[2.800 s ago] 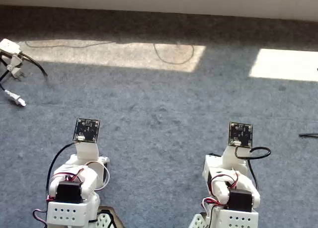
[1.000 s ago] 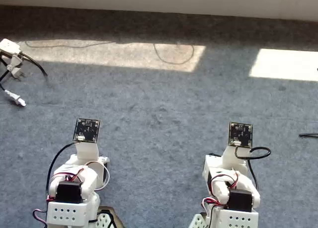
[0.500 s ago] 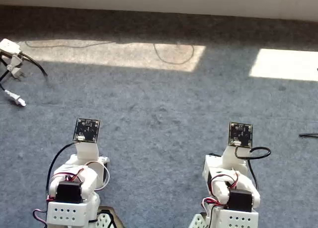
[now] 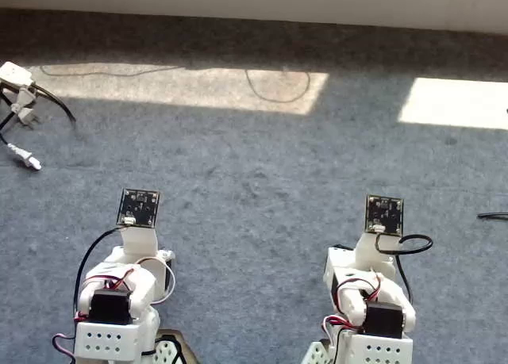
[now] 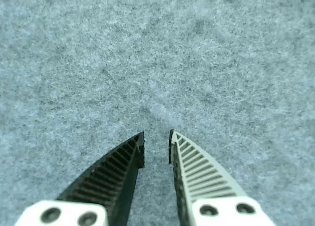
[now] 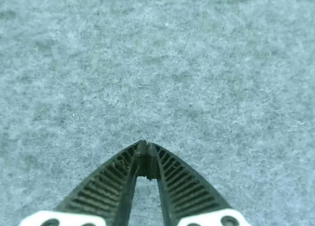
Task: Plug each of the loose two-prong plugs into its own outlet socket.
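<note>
Step in hand: we judge the task barely begun; the first move is the reach for the loose plug (image 4: pixel 29 162).
Left jaws: the fingertips (image 5: pixel 139 148) stand a sliver apart over grey carpet (image 4: pixel 254 182), with nothing between them.
Right jaws: the fingertips (image 6: pixel 137 156) meet at the point, also empty, above carpet.
Arms: both sit folded at the near edge in the high view, well apart from the plugs.
Where the plugs are: at the far left of the high view. The loose plug lies on the carpet on its black cable, nearer the arms than the white outlet block (image 4: pixel 16 74). A second plug (image 4: pixel 26 113) lies between them, just beside the block; we cannot tell whether it is seated.
Long axis: the loose plug runs on a diagonal, cable end toward the picture's left edge, free end toward the arms. We judge its prongs point away from the block, though they are too small to see.
Doing it well: we would send the arm nearer that corner and open the jaws wide before descending. We would close across the plug's body, not the cable, and leave the prong end free. Then we would turn it to face a socket and push straight in.
</note>
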You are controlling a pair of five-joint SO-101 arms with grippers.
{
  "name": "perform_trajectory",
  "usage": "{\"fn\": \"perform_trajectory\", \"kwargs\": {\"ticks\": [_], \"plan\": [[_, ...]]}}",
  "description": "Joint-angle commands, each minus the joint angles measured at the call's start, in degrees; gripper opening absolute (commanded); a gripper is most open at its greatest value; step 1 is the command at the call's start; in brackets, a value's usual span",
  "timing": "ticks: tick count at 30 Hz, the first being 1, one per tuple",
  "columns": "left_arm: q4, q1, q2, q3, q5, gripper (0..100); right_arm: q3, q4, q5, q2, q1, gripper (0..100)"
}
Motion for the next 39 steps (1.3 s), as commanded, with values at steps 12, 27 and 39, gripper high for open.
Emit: {"fn": "perform_trajectory", "kwargs": {"ticks": [12,27,39], "plan": [[0.26,0.75,-0.31,0.84,-0.26,10,7.69,0.31,-0.44,-0.48,-11.21,0.9],[0.26,0.75,-0.31,0.84,-0.26,10,6.64,-19.91,-0.70,-0.57,-5.41,0.9],[0.26,0.75,-0.31,0.84,-0.26,10,-1.71,-66.68,-16.97,-0.57,44.18,0.9]]}}
